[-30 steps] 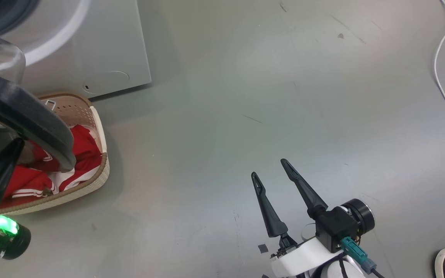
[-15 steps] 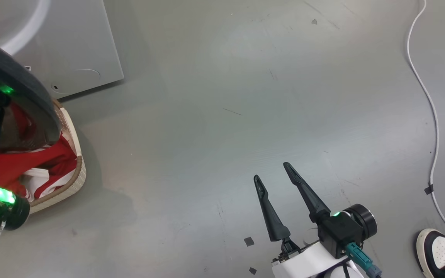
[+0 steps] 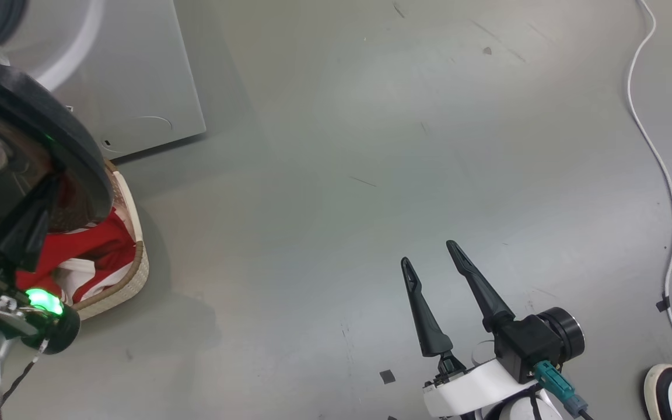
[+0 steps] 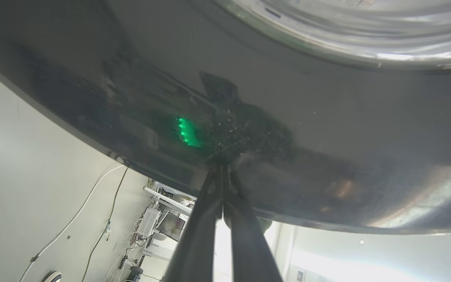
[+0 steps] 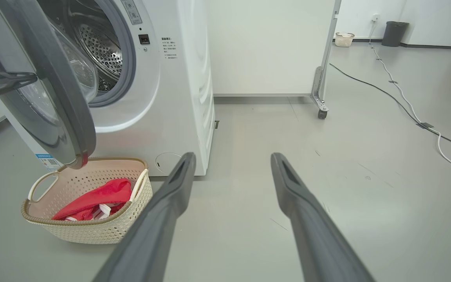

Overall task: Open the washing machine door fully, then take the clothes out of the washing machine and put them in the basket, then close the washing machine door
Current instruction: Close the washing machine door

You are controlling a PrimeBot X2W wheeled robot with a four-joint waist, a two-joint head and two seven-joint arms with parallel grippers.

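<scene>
**A:** Where is the washing machine door point(image 5: 69, 113)?

**B:** It stands out from the white washing machine point(image 5: 186, 78), with its lower edge hanging above the basket point(image 5: 92, 231). It has a wide glossy black rim and a bulging clear glass centre, and the steel drum point(image 5: 100, 47) shows behind it.

**A:** And the left end effector point(image 4: 222, 172)?

**B:** Its fingers are pressed together and grip nothing. The tips rest against the door's black rim, where a green light point(image 4: 186, 131) is mirrored.

**A:** The right end effector point(image 5: 232, 156)?

**B:** It is spread wide and empty, above the grey floor point(image 3: 342, 146).

**A:** The clothes point(image 5: 100, 194)?

**B:** They are red with white stripes, bundled in the cream perforated basket just in front of the machine.
</scene>
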